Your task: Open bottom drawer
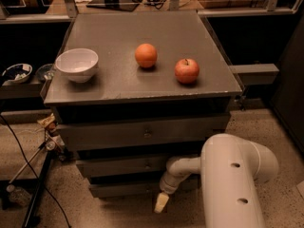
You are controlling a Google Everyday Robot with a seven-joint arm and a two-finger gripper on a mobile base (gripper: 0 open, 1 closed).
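Note:
A grey cabinet holds three stacked drawers. The bottom drawer (118, 189) is the slimmest front, just above the floor, and looks flush with the cabinet. Its knob does not show clearly. My gripper (161, 202) hangs with its cream tip pointing down, right in front of the bottom drawer's right half and near its middle. The white arm (232, 184) reaches in from the lower right and covers the right ends of the two lower drawers.
On the cabinet top (142, 27) sit a white bowl (77, 64), an orange (146, 55) and a red apple (186, 71). A black stand and cables (33, 194) occupy the floor at left. A grey bar (254, 73) juts out at right.

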